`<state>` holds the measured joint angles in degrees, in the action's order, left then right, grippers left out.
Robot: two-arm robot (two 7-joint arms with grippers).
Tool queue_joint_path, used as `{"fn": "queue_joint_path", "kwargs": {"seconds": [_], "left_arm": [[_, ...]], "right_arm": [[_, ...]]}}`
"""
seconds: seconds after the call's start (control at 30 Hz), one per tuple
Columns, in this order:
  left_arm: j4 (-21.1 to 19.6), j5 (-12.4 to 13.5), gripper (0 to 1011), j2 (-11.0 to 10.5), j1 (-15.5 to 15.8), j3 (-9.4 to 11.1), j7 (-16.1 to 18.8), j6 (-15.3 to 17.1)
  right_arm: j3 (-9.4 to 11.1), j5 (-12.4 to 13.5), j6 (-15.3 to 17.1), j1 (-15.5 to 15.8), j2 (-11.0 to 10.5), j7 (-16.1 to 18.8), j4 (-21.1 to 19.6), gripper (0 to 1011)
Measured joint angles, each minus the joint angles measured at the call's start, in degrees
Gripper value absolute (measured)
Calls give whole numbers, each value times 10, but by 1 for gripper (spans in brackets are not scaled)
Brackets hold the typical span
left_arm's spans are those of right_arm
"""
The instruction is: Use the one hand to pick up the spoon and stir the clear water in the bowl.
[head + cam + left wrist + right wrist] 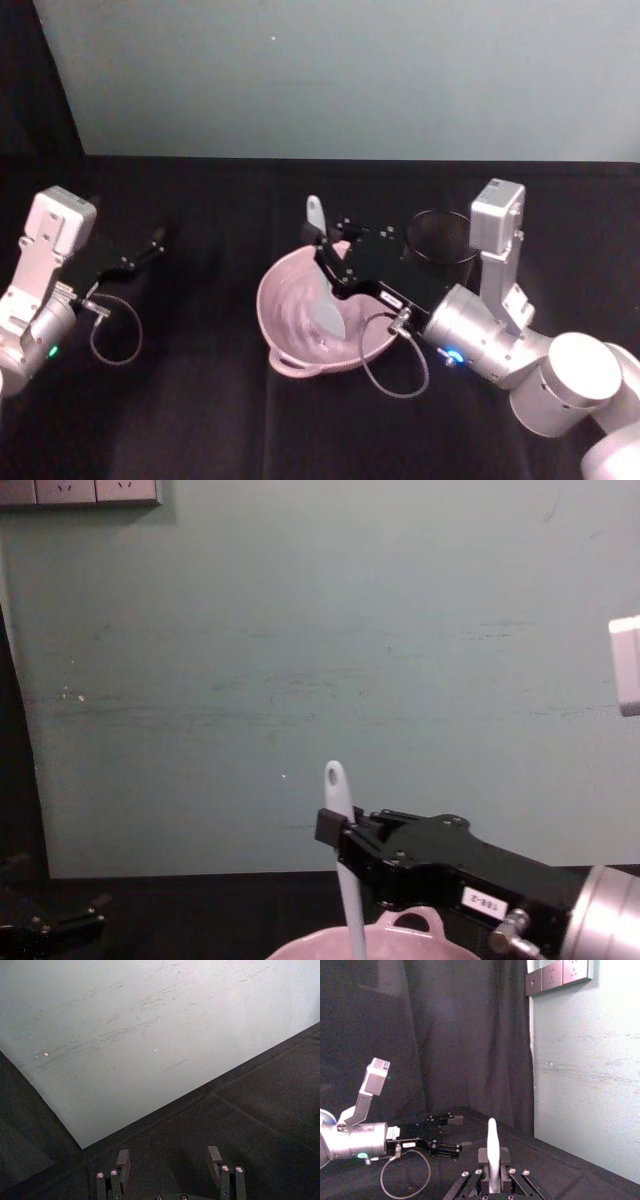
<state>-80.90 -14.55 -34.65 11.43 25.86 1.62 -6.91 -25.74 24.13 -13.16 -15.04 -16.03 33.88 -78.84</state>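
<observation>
The right pincer (pixel 325 250), a black boxy unit on a silver cylindrical wrist, is clenched on the long slim white plastic spoon (pixel 327 310) partway along its handle. The holed tip stands above the fingers. The spoon's blade reaches down inside the pale pink glossy bowl (pixel 263 300), which sits on the black tabletop (pixel 200 420).

1. Sweep the blade in small circles near the bowl's centre, away from the wall.
2. Hold the spoon's steep tilt constant; do not relax the grip.
3. Move slowly, as fast strokes will likely slop water or shift the light bowl.
4. Avoid the black wire-mesh cup (pixel 440 235) just behind the wrist.

The left pincer (pixel 155 240) is parked well to the left, released and empty.
</observation>
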Motion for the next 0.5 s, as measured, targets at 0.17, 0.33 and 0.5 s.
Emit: {"fn": "queue_joint_path", "kwargs": {"seconds": [0.17,0.33,0.5], "left_arm": [[0,0,1011,0,0,0,0,0],[0,0,1011,0,0,0,0,0],[0,0,1011,0,0,0,0,0]], "right_arm": [[-8,-1,-12,-16,15,-2,24,136],[-12,-18,-44,-44,42,-19,75,136],[-3,-42,-77,-68,62,-41,120,136]]}}
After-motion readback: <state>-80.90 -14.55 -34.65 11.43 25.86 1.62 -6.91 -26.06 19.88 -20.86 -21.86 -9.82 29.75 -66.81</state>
